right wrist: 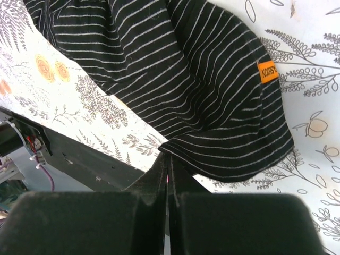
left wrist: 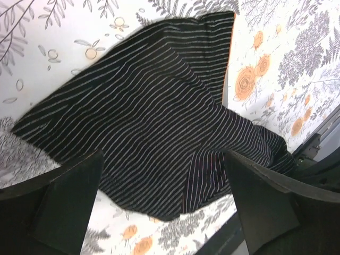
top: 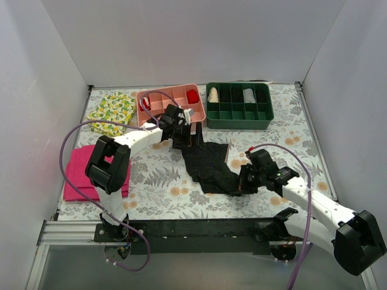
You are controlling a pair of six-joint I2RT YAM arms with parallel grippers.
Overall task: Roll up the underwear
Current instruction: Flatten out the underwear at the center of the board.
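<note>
Lying rumpled at the middle of the floral worktop (top: pixel 157 181), the underwear (top: pixel 208 166) is black with thin pale stripes. Its near right corner is pinched in the right pincer (right wrist: pixel 167 155), whose fingers press together on the hem; how much fabric sits between them is hidden. An orange label (right wrist: pixel 268 71) carries lettering cut off at its edge. The left pincer (left wrist: pixel 164 186) hangs over the far end, fingers wide apart, covering that edge in the top view.

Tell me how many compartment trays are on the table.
2: a pink tray at the back, left of centre, and a green tray just right of it. None seems hidden.
</note>
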